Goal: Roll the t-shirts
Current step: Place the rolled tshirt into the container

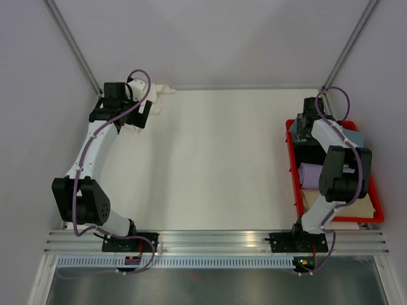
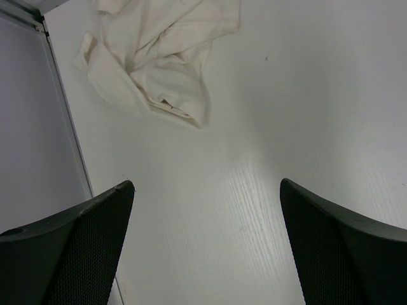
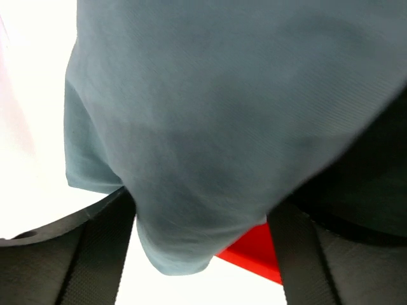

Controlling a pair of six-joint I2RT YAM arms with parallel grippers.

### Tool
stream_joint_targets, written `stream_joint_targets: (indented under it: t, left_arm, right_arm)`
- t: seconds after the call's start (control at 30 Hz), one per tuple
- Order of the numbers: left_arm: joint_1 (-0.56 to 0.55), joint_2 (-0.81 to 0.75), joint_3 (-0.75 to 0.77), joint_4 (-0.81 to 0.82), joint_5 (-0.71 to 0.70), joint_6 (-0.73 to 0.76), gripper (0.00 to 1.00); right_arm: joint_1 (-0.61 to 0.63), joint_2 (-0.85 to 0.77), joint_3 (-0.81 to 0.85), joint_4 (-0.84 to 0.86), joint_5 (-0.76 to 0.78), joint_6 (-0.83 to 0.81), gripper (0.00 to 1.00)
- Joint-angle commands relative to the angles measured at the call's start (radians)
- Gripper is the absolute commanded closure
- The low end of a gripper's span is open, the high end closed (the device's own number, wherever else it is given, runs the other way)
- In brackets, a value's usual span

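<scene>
Over the red crate [image 1: 294, 184], right fingers [image 3: 70, 260] stood wide astride the blue-grey t-shirt [image 3: 222, 114], unclamped; left fingers [image 2: 70, 248] wide, empty, by the cream t-shirt [image 2: 159, 63]. Stowing step; next called for brief clamp, release.

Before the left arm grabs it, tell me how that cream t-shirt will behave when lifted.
The cream t-shirt lies crumpled in soft folds, so it will likely hang limp and unfold rather than hold shape. Pushed across the table, it would probably bunch up, not slide whole.

Blue-grey t-shirt [image 3: 210, 127] blurred, cropped at top; red crate [image 1: 292, 166] partly behind right arm [image 1: 337, 171].
</scene>
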Motion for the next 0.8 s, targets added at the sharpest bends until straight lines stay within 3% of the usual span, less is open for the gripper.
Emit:
stream_joint_targets:
  t: [0.0,0.2,0.3,0.47,0.77]
  left_arm:
    - [-0.004,-0.005,0.049,0.027,0.0,0.032,0.0]
    - [-0.002,-0.003,0.054,0.027,-0.001,0.038,0.0]
    - [-0.002,0.009,0.072,0.029,-0.008,0.044,0.0]
    - [-0.004,0.026,0.092,0.027,0.003,0.044,0.0]
    - [-0.004,0.05,0.117,0.037,0.003,0.067,0.0]
  right_arm:
    - [-0.003,0.054,0.056,0.004,0.036,-0.042,0.16]
    - [-0.003,0.016,0.03,-0.024,0.007,-0.074,0.47]
    - [-0.005,-0.007,0.031,-0.073,-0.036,-0.148,0.58]
    - [-0.008,-0.042,0.016,-0.214,-0.065,-0.314,0.66]
    - [-0.023,-0.073,-0.065,-0.201,-0.236,-0.569,0.66]
